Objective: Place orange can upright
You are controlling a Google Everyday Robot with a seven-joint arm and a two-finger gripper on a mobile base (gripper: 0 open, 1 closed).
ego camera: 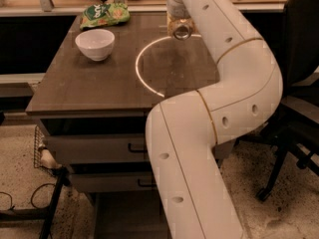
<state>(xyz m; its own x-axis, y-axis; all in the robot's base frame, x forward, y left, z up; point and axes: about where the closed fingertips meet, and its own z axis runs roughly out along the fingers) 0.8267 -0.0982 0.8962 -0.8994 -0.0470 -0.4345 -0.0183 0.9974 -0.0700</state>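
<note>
The white arm [239, 83] rises from the bottom of the view, bends sharply at an elbow on the right, then reaches up and to the left. The gripper [178, 15] is at its far end, near top centre, pointing down, largely hidden behind the wrist.

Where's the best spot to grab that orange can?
Around its curved middle, from above. The orange can shows its silver end to the camera, so it looks tipped on its side. The pincer already holds it up, toward the far side of the table.
</note>
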